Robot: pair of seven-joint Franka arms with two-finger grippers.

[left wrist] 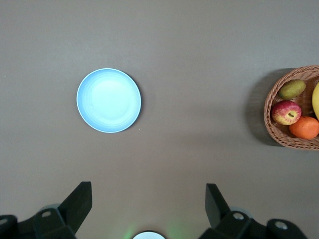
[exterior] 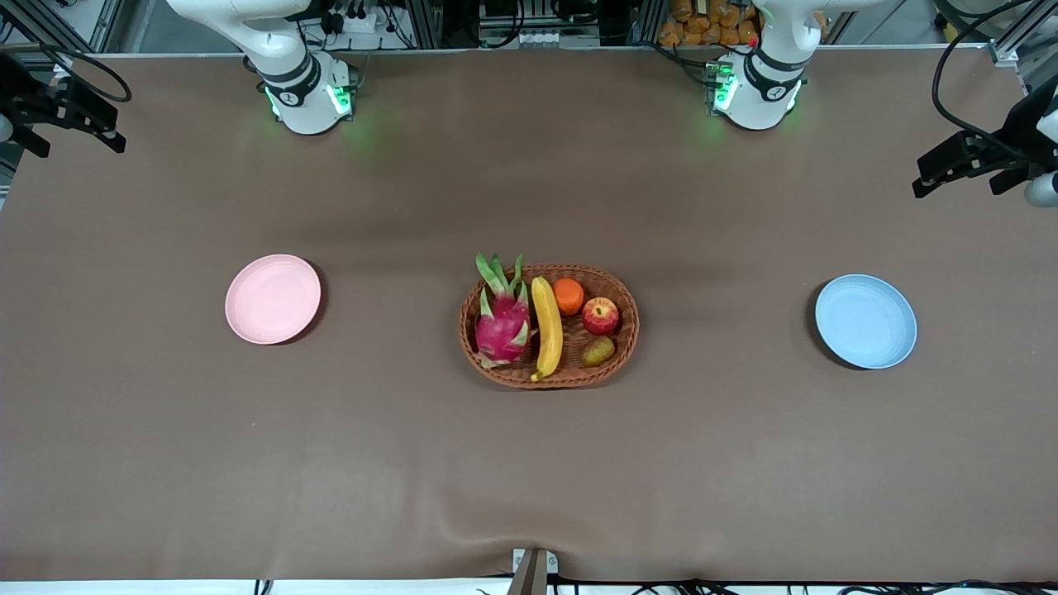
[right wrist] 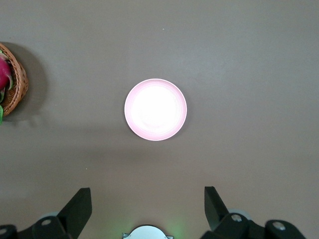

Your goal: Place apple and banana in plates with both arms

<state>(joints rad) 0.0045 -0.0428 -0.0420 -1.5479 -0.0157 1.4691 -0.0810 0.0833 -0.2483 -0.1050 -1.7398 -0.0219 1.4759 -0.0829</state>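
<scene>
The apple (exterior: 601, 316) and the banana (exterior: 546, 326) lie in the wicker basket (exterior: 616, 281) at the table's middle. The apple also shows in the left wrist view (left wrist: 286, 112). The pale pink plate (exterior: 273, 298) lies empty toward the right arm's end and shows in the right wrist view (right wrist: 155, 109). The light blue plate (exterior: 865, 321) lies empty toward the left arm's end and shows in the left wrist view (left wrist: 108, 100). My left gripper (left wrist: 148, 204) is open and empty, high over the table beside the blue plate. My right gripper (right wrist: 147, 206) is open and empty, high over the table beside the pink plate.
The basket also holds a pink dragon fruit (exterior: 502, 324), an orange (exterior: 569, 295) and a kiwi (exterior: 598, 351). The brown table cloth has a slight wrinkle near the front edge. Both arm bases (exterior: 310, 95) stand along the table's edge farthest from the front camera.
</scene>
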